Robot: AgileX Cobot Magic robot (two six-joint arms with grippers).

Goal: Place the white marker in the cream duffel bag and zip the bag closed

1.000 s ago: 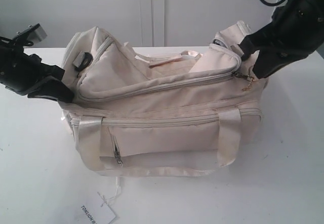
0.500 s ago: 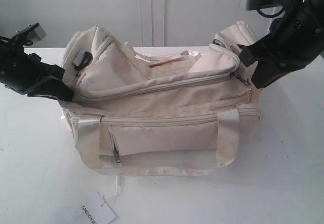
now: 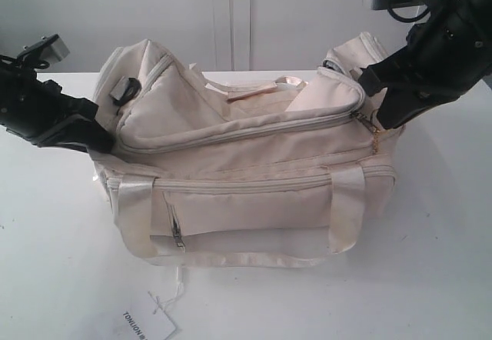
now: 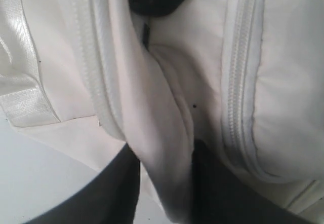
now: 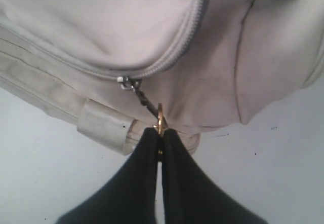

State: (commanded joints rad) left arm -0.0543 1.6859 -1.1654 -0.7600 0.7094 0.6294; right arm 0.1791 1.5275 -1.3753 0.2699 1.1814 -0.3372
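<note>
Apparently nearly done: outside, 1 bag point(image 3: 246, 186) sits centred on the table point(image 3: 438, 271), zip point(image 3: 254, 131) drawn almost to its right end; marker unseen, 0 visible, presumably inside; 1 tag point(image 3: 147, 325) at the front edge. Left wrist: left gripper point(image 4: 167, 150) pinches a bag fold. Right wrist: right gripper point(image 5: 160, 135), pressed together, pinches 1 gold pull point(image 5: 160, 115).

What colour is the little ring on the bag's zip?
Gold. The ring zip pull shows best in the right wrist view.
</note>
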